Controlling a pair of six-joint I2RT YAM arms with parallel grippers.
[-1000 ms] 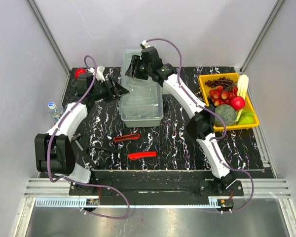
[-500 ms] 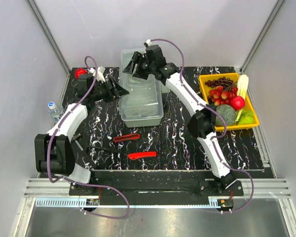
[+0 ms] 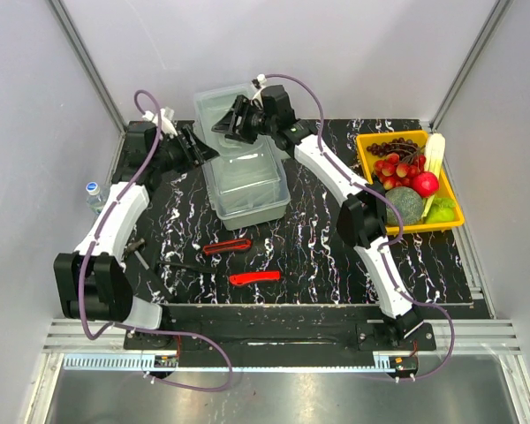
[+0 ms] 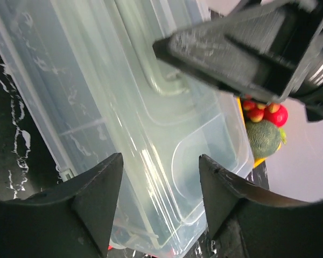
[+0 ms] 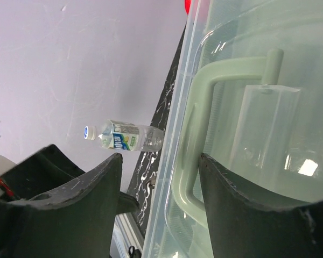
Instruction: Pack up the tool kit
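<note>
The translucent pale green toolbox [image 3: 247, 187] stands at the back middle of the mat, its lid [image 3: 214, 104] raised and tilted to the back left. My right gripper [image 3: 229, 124] is open, and the lid's rim and pale green handle [image 5: 196, 123] lie between its jaws [image 5: 160, 158]. My left gripper [image 3: 200, 148] is open and empty at the box's left side, facing the box [image 4: 151, 107] in its wrist view [image 4: 159, 161]. Two red tools [image 3: 227, 246] [image 3: 254, 277] and a black tool [image 3: 181, 265] lie on the mat in front of the box.
A yellow tray of fruit [image 3: 453, 212] stands at the right, and shows in the left wrist view [image 4: 264, 134]. A water bottle [image 3: 94, 196] stands off the mat's left edge, also in the right wrist view [image 5: 124, 137]. A small dark tool [image 3: 134, 247] lies by the left arm.
The right gripper has swung the lid up and to the back left. The box has turned a little. The left gripper has drawn back toward the left.
</note>
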